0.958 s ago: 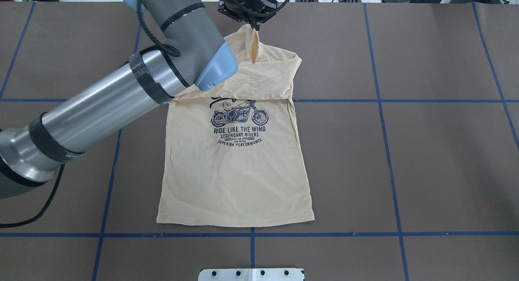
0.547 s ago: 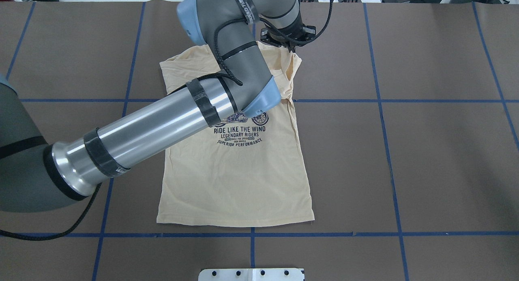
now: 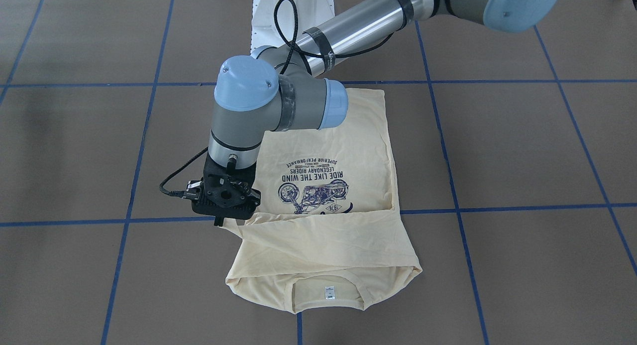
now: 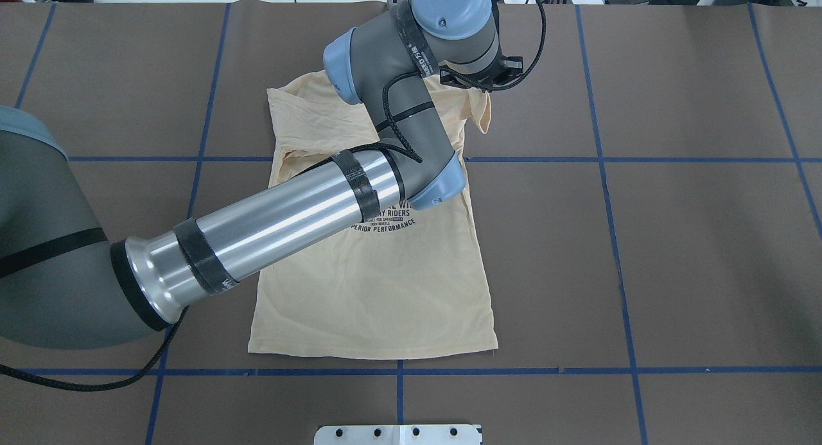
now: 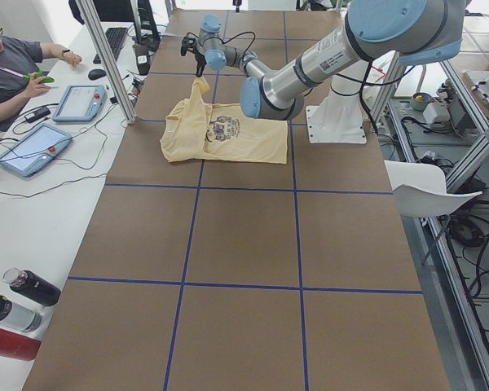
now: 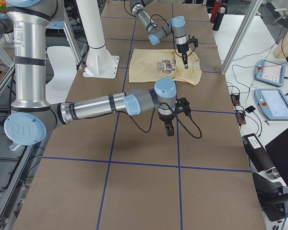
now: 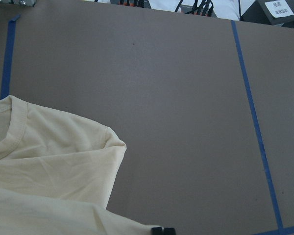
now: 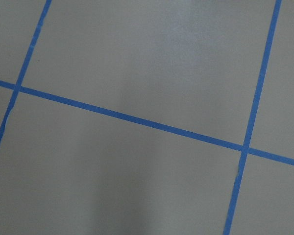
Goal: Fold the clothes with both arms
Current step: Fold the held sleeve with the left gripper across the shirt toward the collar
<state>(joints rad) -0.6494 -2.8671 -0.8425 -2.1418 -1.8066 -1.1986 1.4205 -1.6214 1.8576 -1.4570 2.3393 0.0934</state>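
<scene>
The pale cream-yellow T-shirt point(image 4: 372, 291) lies print side up, hem toward the robot's base. It also shows in the front-facing view point(image 3: 348, 151), where the collar with its white label point(image 3: 328, 292) faces up and a sleeve lies folded across the chest. My left gripper point(image 3: 217, 221) is at the shirt's far right corner in the overhead view point(image 4: 483, 92), shut on the sleeve's end. The left wrist view shows the fingertips point(image 7: 162, 230) closed on cloth point(image 7: 49, 166). My right gripper point(image 6: 169, 129) hovers high over bare table away from the shirt, and I cannot tell whether it is open or shut.
The brown table point(image 4: 693, 259) carries a grid of blue tape lines. The white pedestal base point(image 3: 291, 16) stands behind the shirt's hem. An operator point(image 5: 8, 61) with tablets sits beyond the far edge. Bottles point(image 5: 16, 305) stand at that side.
My left arm has swung to the right, carrying the held cloth from the shirt's far middle to its far right corner. The raised fold now lies lower across the top of the shirt.
</scene>
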